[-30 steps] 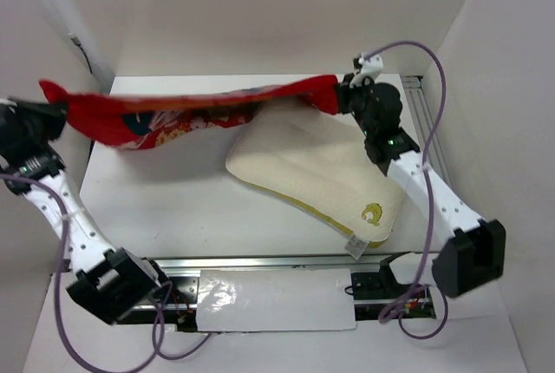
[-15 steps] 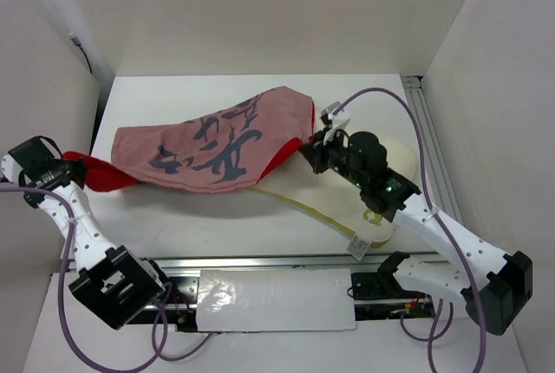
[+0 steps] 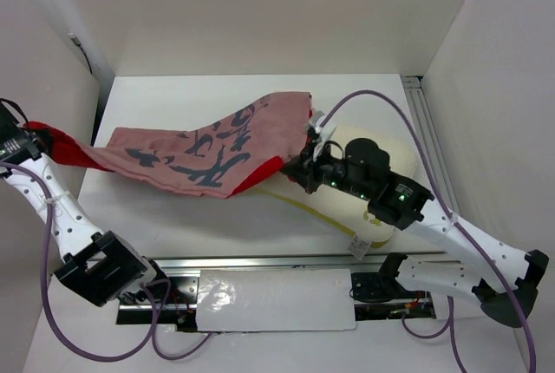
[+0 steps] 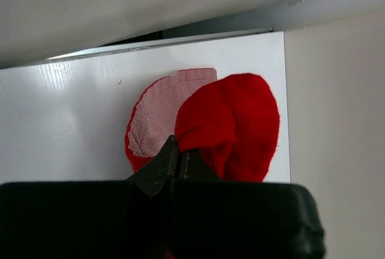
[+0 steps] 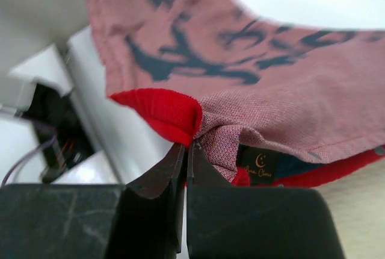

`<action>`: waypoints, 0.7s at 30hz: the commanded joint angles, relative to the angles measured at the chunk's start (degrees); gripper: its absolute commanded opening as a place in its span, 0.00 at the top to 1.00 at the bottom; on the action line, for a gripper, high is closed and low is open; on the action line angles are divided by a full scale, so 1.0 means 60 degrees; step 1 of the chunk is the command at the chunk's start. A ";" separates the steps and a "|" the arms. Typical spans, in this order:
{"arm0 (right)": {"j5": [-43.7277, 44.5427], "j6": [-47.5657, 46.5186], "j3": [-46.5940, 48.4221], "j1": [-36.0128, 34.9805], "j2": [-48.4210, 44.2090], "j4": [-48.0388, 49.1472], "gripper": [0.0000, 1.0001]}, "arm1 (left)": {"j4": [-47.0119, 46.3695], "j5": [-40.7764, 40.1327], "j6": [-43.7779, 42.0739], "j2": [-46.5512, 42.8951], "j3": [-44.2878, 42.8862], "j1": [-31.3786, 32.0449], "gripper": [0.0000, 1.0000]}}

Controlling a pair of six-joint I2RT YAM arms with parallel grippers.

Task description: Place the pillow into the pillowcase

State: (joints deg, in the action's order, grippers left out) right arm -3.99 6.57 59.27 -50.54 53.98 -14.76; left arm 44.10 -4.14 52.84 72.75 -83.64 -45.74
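Note:
The pillowcase (image 3: 208, 143) is held stretched above the table, its faded pinkish-red side with dark markings up and a red edge showing. My left gripper (image 3: 30, 130) is shut on its left corner at the far left; the left wrist view shows red cloth (image 4: 228, 120) pinched in the jaws. My right gripper (image 3: 305, 165) is shut on the pillowcase's right edge (image 5: 198, 123), by a dark label (image 5: 260, 162). The cream pillow (image 3: 325, 204) lies under the right arm, mostly hidden; its yellowish edge and white tag (image 3: 357, 245) show.
White walls enclose the table on the left, back and right. A metal rail (image 3: 260, 262) runs along the near edge, with a white sheet (image 3: 269, 299) in front of it. A slotted rail (image 3: 425, 126) runs along the table's right side.
The pillowcase is still held in the air and now spreads out above the table, pink side up. My right gripper moved left and nearer; my left gripper pulled further left.

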 commanded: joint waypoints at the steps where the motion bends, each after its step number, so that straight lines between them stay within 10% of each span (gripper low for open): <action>1: -0.1575 0.0077 0.0070 -0.0671 0.0335 -0.0878 1.00 | 0.0590 -0.0556 -0.0134 0.0092 -0.0460 -0.0156 1.00; 8: -0.3570 0.0105 -0.0809 -0.1756 0.0921 -0.1171 1.00 | 0.0678 -0.0145 -0.0003 -0.0655 0.1457 -0.0550 0.98; 14: -0.2983 0.0883 -0.1163 -0.1991 0.1799 -0.2006 0.88 | 0.1132 0.0381 -0.0325 -0.1079 0.1810 -0.0551 0.00; 15: -0.2896 0.0549 -0.1075 -0.1991 0.1800 -0.2094 0.82 | 0.1132 0.0673 -0.0325 -0.1080 0.1810 -0.0551 0.00; 17: -0.2808 0.0240 -0.0739 -0.1991 0.2091 -0.2241 0.39 | 0.0987 0.1054 -0.0500 -0.1197 0.1810 -0.0551 0.00; 21: -0.0822 0.0325 -0.0211 -0.1991 0.2239 -0.2608 0.03 | 0.0402 0.1481 -0.1099 -0.1519 0.1373 0.0395 0.00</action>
State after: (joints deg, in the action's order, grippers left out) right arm -17.89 8.34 53.45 -62.13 67.79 -28.53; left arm 50.68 1.45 49.93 65.60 -72.07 -47.72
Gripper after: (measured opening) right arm 0.920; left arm 0.999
